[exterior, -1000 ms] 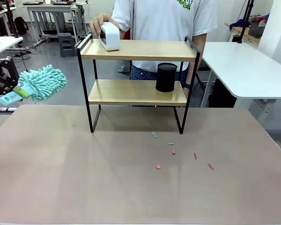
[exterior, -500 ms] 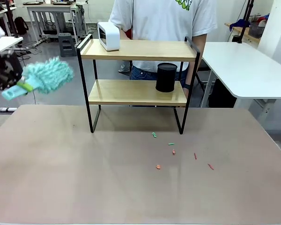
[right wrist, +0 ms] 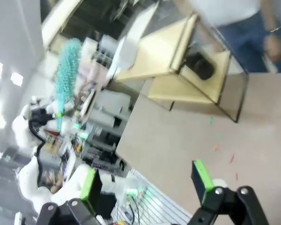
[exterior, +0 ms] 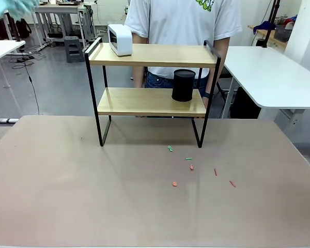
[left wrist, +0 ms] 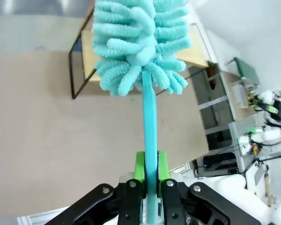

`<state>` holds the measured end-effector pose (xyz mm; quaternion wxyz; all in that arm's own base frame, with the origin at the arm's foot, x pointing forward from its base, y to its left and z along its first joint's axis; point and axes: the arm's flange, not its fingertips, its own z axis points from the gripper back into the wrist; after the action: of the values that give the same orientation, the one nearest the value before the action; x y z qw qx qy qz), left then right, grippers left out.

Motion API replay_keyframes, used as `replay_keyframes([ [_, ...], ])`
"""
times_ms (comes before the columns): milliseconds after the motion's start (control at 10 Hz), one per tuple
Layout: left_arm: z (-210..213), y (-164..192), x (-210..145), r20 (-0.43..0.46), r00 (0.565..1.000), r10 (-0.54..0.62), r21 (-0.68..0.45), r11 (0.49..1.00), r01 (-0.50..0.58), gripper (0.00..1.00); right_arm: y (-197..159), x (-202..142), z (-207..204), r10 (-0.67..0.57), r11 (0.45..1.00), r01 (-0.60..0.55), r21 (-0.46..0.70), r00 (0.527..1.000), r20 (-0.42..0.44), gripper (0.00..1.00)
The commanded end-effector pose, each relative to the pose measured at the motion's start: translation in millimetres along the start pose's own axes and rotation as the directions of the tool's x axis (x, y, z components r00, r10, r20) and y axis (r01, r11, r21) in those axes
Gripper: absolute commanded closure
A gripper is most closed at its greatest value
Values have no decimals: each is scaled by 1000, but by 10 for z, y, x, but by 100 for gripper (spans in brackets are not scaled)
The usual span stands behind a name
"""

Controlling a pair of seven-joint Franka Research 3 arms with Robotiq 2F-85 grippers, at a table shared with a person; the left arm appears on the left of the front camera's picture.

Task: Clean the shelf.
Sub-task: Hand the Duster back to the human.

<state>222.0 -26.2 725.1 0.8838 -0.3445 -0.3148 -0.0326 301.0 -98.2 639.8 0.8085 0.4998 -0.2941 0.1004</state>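
**Left gripper (left wrist: pixel 150 180) holds a fluffy teal microfibre duster (left wrist: pixel 140 42) aloft as the small two-tier shelf of light wooden boards in a thin black metal frame (exterior: pixel 152 54) stands at the far side of the brown table (exterior: pixel 67 196).**

From the left wrist we see the green pads (left wrist: pixel 139 165) clamped on the duster's flat handle, its head overlapping the shelf in that view. The right gripper (right wrist: pixel 145 180) has its jaws wide apart, holding nothing. We note a white rounded box (exterior: pixel 121 40) at the left end of the upper board, a black cylinder (exterior: pixel 183 85) on the lower board, a person in a white T-shirt (exterior: pixel 183 20) just behind, and small green and orange scraps (exterior: pixel 191 167) on the table before the shelf's right legs.
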Motion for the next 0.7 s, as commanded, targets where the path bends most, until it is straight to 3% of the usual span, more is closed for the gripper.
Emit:
replay_keyframes([
  [0, -162, -131, -322, -105, 968, -226, -180, 962, 205, 88, -42, 12, -254, 57, 994, -49, 99, 995, -79, 0],
  [100, -303, -252, -378, -253, 893, -373, -290, 910, 298, 88, 99, 22, -450, 75, 991, -67, 117, 995, -72, 0],
  [200, -466, -323, -376, -369, 771, -520, -433, 830, 353, 88, 173, -44, -624, 101, 985, -87, 148, 991, -84, 0],
  [300, -676, -384, -361, -441, 603, -664, -536, 734, 417, 88, 120, -164, -650, 76, 990, -60, 127, 989, -124, 0],
  [400, -906, -349, -333, -543, 500, -675, -529, 737, 421, 88, 167, 6, -537, 61, 994, -51, 100, 992, -109, 0],
  [500, -538, -458, -611, -329, 851, -409, -334, 893, 300, 88, 167, 6, -537, 61, 994, -51, 100, 992, -109, 0],
  [600, -538, -458, -611, -329, 851, -409, -334, 893, 300, 88, 167, 6, -537, 61, 994, -51, 100, 992, -109, 0],
])
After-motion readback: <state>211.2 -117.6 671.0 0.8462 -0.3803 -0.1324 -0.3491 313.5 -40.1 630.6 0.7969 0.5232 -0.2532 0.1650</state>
